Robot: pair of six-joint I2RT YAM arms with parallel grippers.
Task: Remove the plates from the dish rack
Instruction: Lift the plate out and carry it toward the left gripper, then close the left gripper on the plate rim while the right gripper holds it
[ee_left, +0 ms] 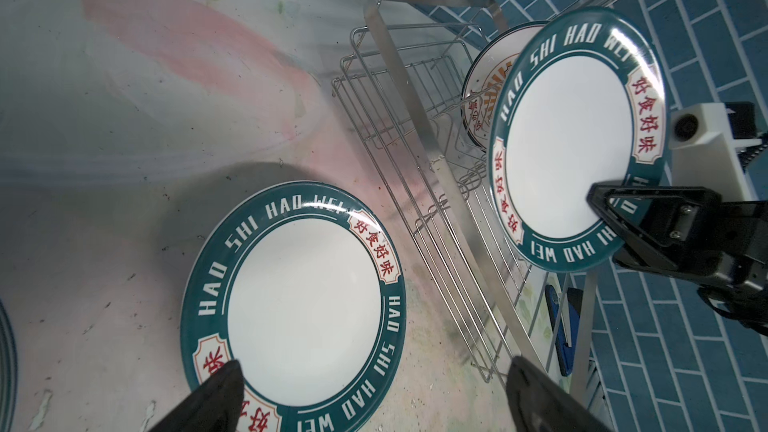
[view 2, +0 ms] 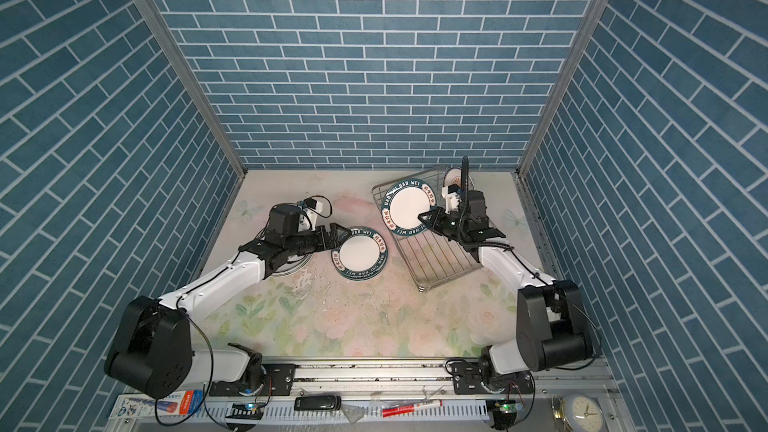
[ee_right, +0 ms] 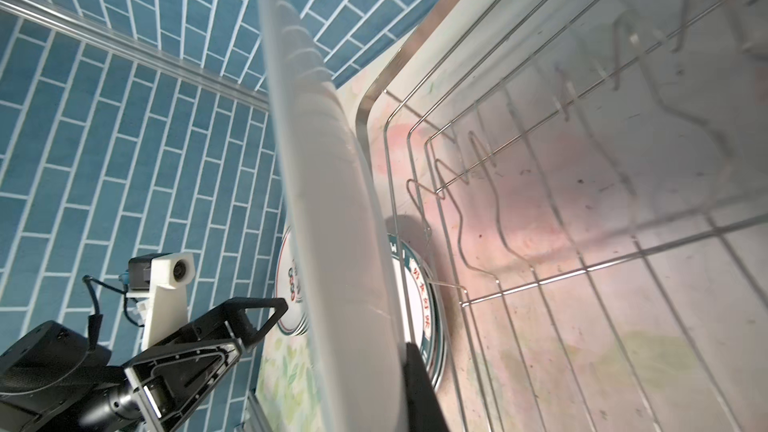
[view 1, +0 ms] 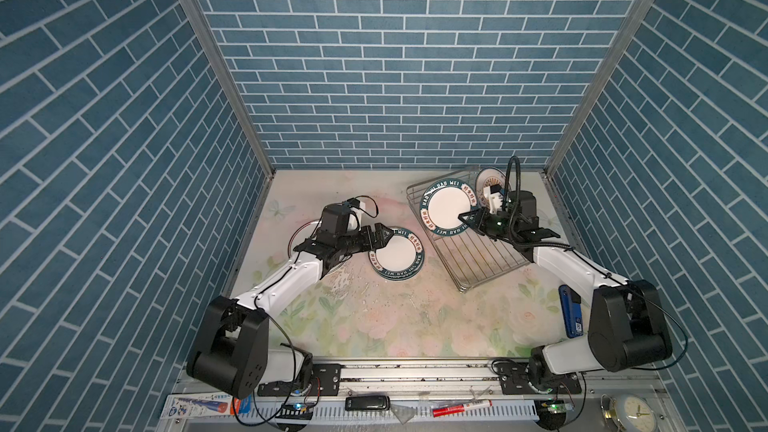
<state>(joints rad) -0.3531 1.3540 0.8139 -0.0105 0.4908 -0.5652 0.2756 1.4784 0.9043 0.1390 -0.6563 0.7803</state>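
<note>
Blue brick-pattern walls (view 1: 374,56) enclose a floral bench (view 1: 374,317) on three sides.

Far left: covered plate (view 1: 296,238) lies flat on the bench, mostly hidden under the left arm. Only an arc of its rim shows in both top views. The right wrist view shows red marks at its centre (ee_right: 291,284).

Left tool (view 1: 384,236): fingers spread wide, nothing between them. The tips hang over the left rim of the stack (view 1: 397,253).

Stack: green-rimmed plates lying flat on the bench, left of centre, face up, with lettering around the rim (ee_left: 307,309). It sits just beside the rack, not touching it.

Rack (view 1: 486,259): silver wire basket, right of centre, set at an angle to the bench edges. Its near part holds no plates, and the zigzag slots are bare there (ee_right: 478,209).

Held plate (view 1: 446,207): green-rimmed, on edge, tilted with its face toward the top camera, over the rack's far left part. I cannot tell whether its lower rim touches the wires.

Right tool (view 1: 463,216): fingers pressed onto the held plate's lower right rim, one on the face and one behind (ee_left: 598,197).

Sunburst plate (view 1: 490,179): stands upright in the rack's far end, behind the held plate, partly hidden by the right wrist.

Blue device (view 1: 570,317): lies on the bench beside the right arm, near the rack's near corner.
</note>
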